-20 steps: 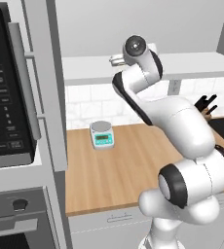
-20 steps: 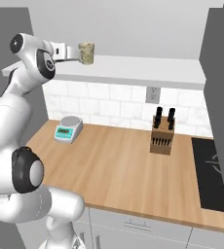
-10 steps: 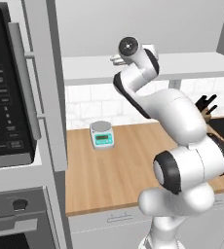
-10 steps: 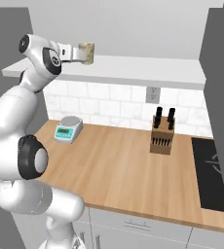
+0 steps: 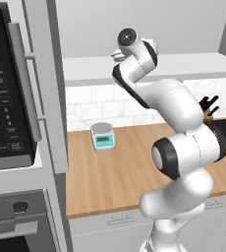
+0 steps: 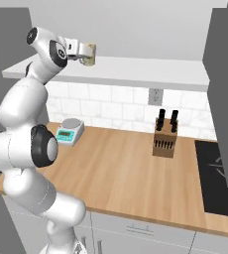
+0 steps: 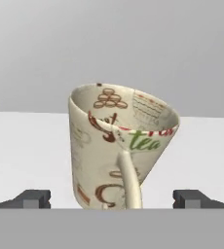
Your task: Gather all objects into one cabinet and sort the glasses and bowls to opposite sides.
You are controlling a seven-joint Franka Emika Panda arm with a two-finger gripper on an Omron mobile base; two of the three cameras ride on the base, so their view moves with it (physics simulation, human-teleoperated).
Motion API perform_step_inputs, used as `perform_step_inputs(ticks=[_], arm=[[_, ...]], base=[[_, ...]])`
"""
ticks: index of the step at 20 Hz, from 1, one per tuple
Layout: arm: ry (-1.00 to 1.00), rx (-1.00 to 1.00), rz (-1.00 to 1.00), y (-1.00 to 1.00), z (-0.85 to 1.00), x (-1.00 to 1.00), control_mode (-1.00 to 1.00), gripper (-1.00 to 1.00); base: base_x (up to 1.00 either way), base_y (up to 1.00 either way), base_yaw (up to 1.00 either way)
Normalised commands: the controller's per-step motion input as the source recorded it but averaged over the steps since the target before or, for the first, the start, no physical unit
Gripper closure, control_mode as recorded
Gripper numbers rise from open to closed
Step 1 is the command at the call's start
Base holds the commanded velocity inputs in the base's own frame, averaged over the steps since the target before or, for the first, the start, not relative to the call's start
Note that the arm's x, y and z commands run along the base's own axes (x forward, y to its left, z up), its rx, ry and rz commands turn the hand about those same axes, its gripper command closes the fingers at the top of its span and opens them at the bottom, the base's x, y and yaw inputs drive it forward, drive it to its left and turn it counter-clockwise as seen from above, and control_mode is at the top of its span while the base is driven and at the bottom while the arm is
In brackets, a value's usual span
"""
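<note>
1. A glossy pale beige tapered cup (image 7: 116, 151) with printed brown patterns was seen tilted on the smooth white shelf (image 6: 136, 69).
2. It was flanked, untouched, by the wide-spread hand (image 7: 113, 198).
3. A wooden worktop (image 6: 126, 173) lay below.

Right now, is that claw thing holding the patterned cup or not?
Gripper: jaws wide open on either side of the patterned cup, finger tips apart from its wall; not holding it.

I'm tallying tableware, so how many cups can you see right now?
1. A beige patterned cup stands on the white shelf, between the tips of the open claw. Others may be out of view.
</note>
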Motion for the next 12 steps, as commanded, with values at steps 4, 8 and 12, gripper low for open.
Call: perform_step_inputs(ticks=[4, 8, 12], arm=[[0.02, 0.0, 0.0, 0.0, 0.02, 0.06, -1.0, -1.0], [0.0, 0.0, 0.0, 0.0, 0.0, 0.0, -1.0, -1.0], [0.0, 0.0, 0.0, 0.0, 0.0, 0.0, -1.0, -1.0]], base=[[0.0, 0.0, 0.0], [0.0, 0.0, 0.0], [0.0, 0.0, 0.0]])
